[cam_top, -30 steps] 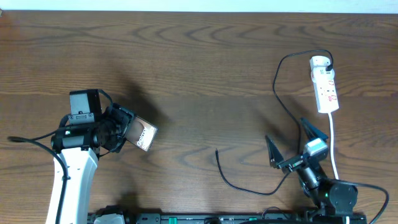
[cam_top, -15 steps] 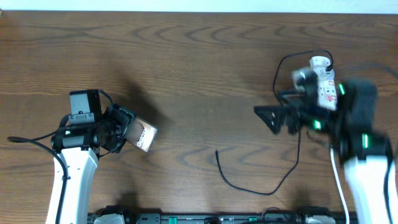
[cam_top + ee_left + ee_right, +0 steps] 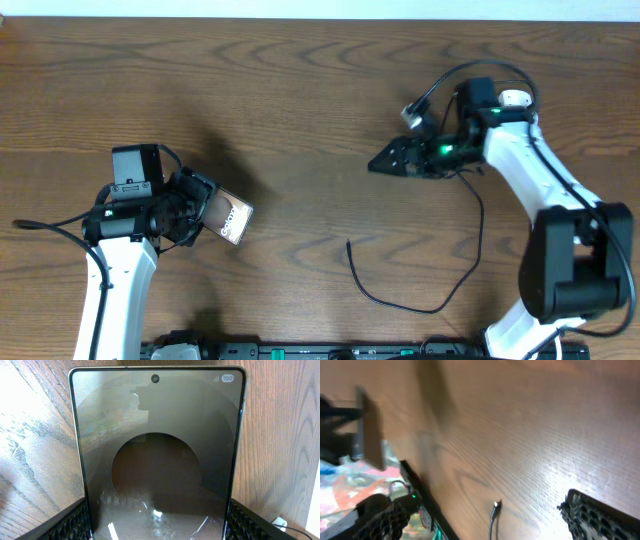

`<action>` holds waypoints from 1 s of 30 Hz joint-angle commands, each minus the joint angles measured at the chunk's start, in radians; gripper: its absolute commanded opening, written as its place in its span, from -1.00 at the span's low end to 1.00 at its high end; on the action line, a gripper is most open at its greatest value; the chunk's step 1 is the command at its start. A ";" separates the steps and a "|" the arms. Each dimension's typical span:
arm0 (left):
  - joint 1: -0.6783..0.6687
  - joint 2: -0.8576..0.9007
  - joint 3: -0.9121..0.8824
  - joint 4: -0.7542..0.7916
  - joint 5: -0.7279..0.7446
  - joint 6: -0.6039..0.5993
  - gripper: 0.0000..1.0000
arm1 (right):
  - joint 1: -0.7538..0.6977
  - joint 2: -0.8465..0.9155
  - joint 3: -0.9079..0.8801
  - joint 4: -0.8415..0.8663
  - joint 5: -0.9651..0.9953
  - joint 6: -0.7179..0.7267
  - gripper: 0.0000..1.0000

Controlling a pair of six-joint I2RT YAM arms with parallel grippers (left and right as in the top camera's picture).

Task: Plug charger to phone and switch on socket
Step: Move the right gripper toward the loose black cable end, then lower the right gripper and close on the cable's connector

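My left gripper (image 3: 203, 215) is shut on the phone (image 3: 231, 217) and holds it at the left of the table. The phone's dark screen (image 3: 157, 460) fills the left wrist view, with a finger at each lower side (image 3: 157, 527). The charger cable (image 3: 440, 300) lies slack on the table, and its connector tip (image 3: 349, 243) lies free near the middle. My right gripper (image 3: 388, 161) is open and empty, above the table, pointing left, away from the tip. The right wrist view shows the tip (image 3: 495, 505) between its open fingers (image 3: 485, 502). The socket (image 3: 514, 98) is mostly hidden under my right arm.
The table is brown wood (image 3: 300, 100). The cable loops up at the back right (image 3: 447, 95) by the socket. In the right wrist view the phone (image 3: 370, 430) shows edge-on at the far left, beyond the table's front edge rail (image 3: 420, 495).
My right arm has swung from the front right edge up to the back right, over the socket, its gripper now pointing left. The left arm and phone have not moved.
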 commanded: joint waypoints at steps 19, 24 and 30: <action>0.005 -0.007 0.032 0.004 0.016 0.003 -0.86 | 0.576 -0.012 0.011 -0.066 0.882 0.614 0.67; 0.004 -0.007 0.032 0.004 0.016 0.011 -0.86 | 0.602 -0.012 -0.016 -0.058 0.934 0.653 0.62; 0.005 -0.007 0.032 0.004 0.015 0.014 -0.86 | 0.606 -0.012 -0.069 -0.035 0.933 0.698 0.49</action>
